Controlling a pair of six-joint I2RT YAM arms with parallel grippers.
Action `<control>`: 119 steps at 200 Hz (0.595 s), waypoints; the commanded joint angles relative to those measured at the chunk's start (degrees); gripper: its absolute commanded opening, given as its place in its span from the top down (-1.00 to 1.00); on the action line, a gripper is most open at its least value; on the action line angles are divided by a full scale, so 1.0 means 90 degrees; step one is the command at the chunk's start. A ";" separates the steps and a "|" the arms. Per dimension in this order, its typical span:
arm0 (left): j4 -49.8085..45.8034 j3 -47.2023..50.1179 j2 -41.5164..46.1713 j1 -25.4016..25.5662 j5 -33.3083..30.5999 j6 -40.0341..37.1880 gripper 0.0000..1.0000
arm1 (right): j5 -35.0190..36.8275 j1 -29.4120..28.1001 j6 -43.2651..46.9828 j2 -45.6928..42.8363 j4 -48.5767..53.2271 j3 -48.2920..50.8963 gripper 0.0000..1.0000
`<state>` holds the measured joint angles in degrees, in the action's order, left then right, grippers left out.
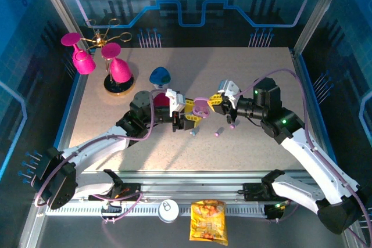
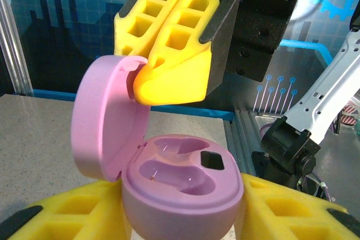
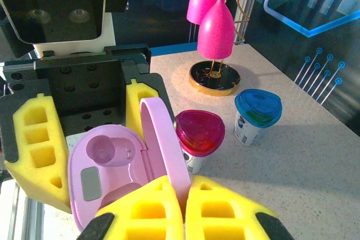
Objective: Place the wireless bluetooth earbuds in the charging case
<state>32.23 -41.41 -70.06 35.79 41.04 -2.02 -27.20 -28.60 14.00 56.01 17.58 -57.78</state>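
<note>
Top view: left gripper clasps the open charging case; the earbuds lie loose on the desk just below it.
Left wrist: empty sockets face upward.
Right wrist: right gripper, closed, presses against the lid.

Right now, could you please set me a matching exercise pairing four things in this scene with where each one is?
Things:
1 case lid
2 case base
3 blue-lidded cup
4 pink goblets

Places:
A inverted on the gold rack
B between the left fingers
C pinched by the right fingers
D standing beside the red-lidded cup

Pairs: 1-C, 2-B, 3-D, 4-A.
</note>
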 commanded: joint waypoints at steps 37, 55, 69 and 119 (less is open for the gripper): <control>0.0254 0.0061 0.0070 0.0008 0.0205 -0.0138 0.25 | 0.0010 -0.0043 -0.0056 0.0020 -0.0038 -0.0202 0.89; 0.0374 0.0125 0.0034 -0.0010 0.0186 -0.0093 0.27 | 0.0057 -0.0030 -0.0216 -0.0064 -0.0210 -0.0150 0.59; 0.0681 0.0219 -0.0042 -0.0057 0.0156 0.0071 0.29 | -0.0091 0.0027 -0.0375 -0.0145 -0.0386 -0.0092 0.20; 0.1792 0.0497 -0.0344 -0.0186 0.0149 0.0484 0.31 | -0.0376 0.0220 -0.1142 -0.0653 -0.1115 0.0214 -0.39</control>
<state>40.45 -38.37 -71.61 34.96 41.39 0.16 -28.82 -27.86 8.56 53.25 13.23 -57.43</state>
